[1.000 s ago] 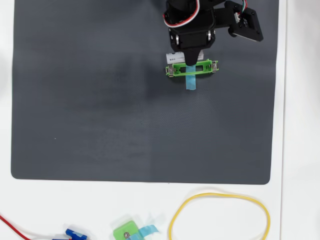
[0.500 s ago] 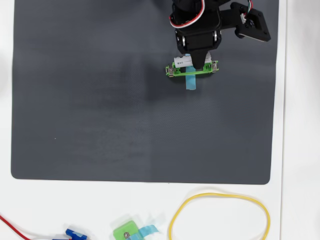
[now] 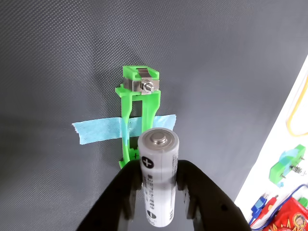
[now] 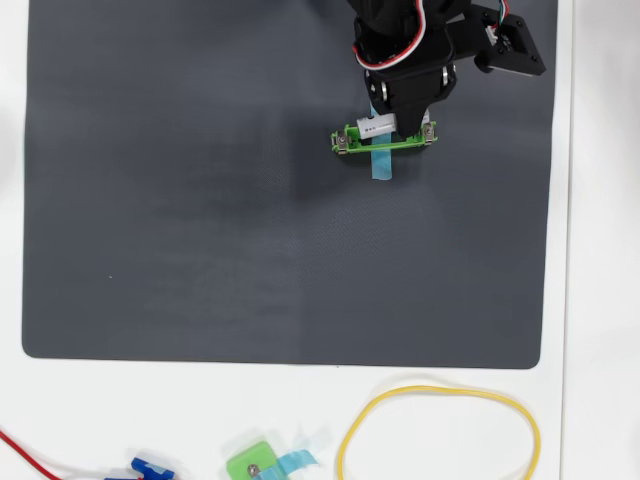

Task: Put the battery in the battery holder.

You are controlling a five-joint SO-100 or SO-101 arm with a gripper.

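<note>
On the dark mat, your pincer pinches the battery; align it lengthwise over the battery holder, then lower gently.

Overhead view: the battery holder lay crosswise on the mat, upper right part, with a tape strip across its middle running toward the mat's near edge. The battery sat over the holder's far rail, between the gripper fingers (contact with the holder could not be judged). Off the mat, below it: a cable loop to the right, a small clip left of the loop, a plug further left.
</note>
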